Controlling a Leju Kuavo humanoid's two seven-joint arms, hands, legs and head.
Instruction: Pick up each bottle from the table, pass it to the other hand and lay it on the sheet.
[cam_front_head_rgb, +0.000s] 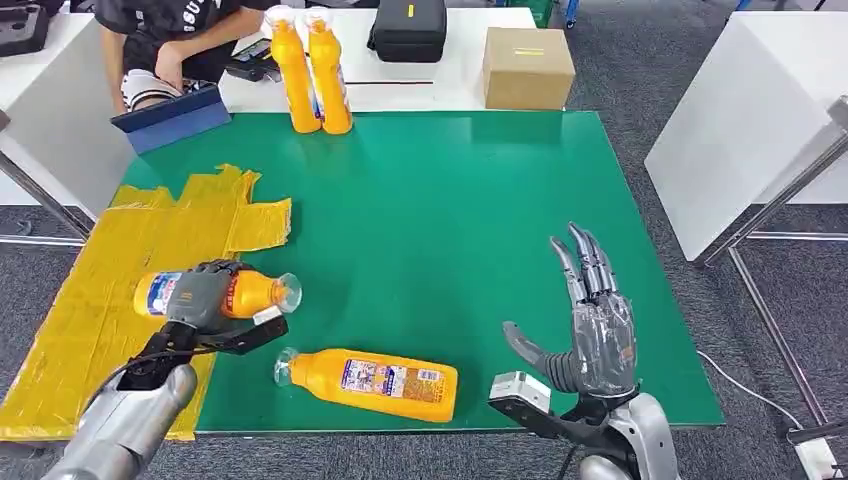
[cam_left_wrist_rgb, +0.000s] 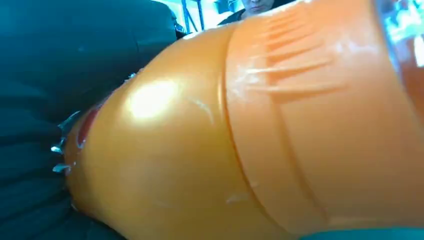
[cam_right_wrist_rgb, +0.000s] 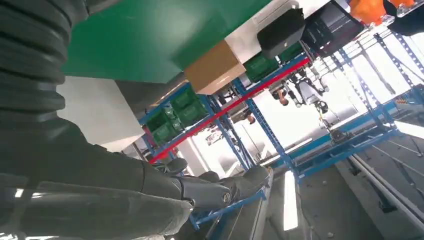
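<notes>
Close against the left wrist camera, the orange bottle (cam_left_wrist_rgb: 240, 130) sits wrapped in the left hand (cam_front_head_rgb: 205, 300), held sideways just over the edge of the yellow sheet (cam_front_head_rgb: 110, 260), its clear cap pointing away from the sheet toward the right hand (cam_front_head_rgb: 590, 320). To lay it down, the bottle's long axis must stay level. A second orange bottle (cam_front_head_rgb: 370, 383) lies flat between both hands, nearer the left. The right hand hovers with fingers spread, holding nothing, above the green table (cam_front_head_rgb: 450, 200).
</notes>
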